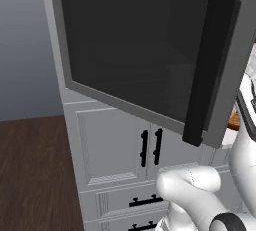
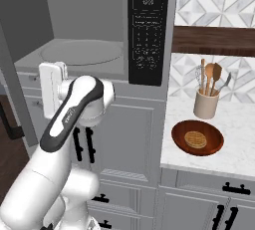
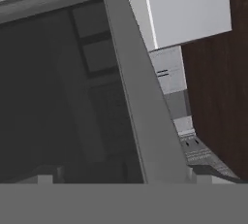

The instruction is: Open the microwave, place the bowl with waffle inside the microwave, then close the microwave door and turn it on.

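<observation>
The microwave (image 2: 89,30) stands open, showing its grey cavity, round turntable (image 2: 82,52) and black keypad panel (image 2: 148,30). The microwave door (image 1: 135,50) is swung wide toward the base, its black bar handle (image 1: 210,65) on the near edge. Close before the hand is the door's grey frame (image 3: 140,102), with the dark window to its left. My gripper (image 3: 125,177) is open, its tips barely rising at the view's bottom, one to either side of that frame and holding nothing. The bowl with waffle (image 2: 197,137) sits on the white counter to the microwave's right, well away from the gripper.
A cream jar of wooden utensils (image 2: 206,102) stands just behind the bowl. Grey panelled cabinet doors with small black handles (image 1: 150,147) lie under the microwave. A dark wood shelf (image 2: 214,40) hangs above the counter. Dark wood floor (image 1: 35,175) spreads to the left.
</observation>
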